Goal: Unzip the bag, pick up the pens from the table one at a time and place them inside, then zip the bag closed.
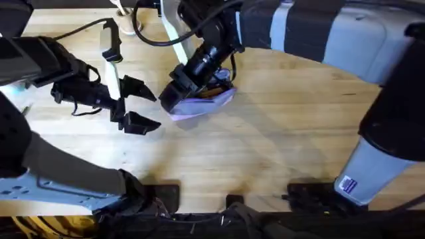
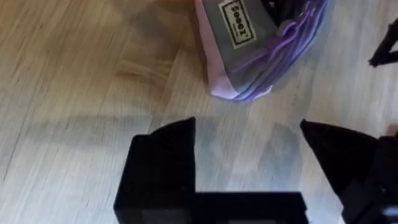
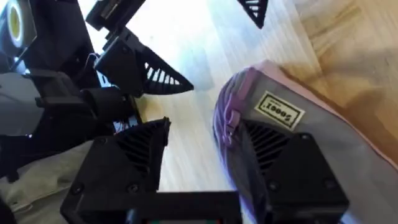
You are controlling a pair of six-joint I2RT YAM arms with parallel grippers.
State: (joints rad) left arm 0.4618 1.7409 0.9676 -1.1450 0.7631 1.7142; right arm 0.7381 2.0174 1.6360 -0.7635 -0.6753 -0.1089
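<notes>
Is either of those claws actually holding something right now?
The right tool has one finger pressed into the bag at its end; a firm grip cannot be told. The left tool holds nothing.

The table, a light wooden plank worktop with visible grain, is carrying the lavender bag, which is lying near the middle of the worktop, toward its far edge.

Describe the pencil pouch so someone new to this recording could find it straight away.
On the light wooden plank table, look just beyond the middle, under the right arm's black gripper. There lies a soft lavender-purple fabric pouch with a zip along its length. A small white label with dark lettering marks it out.
</notes>
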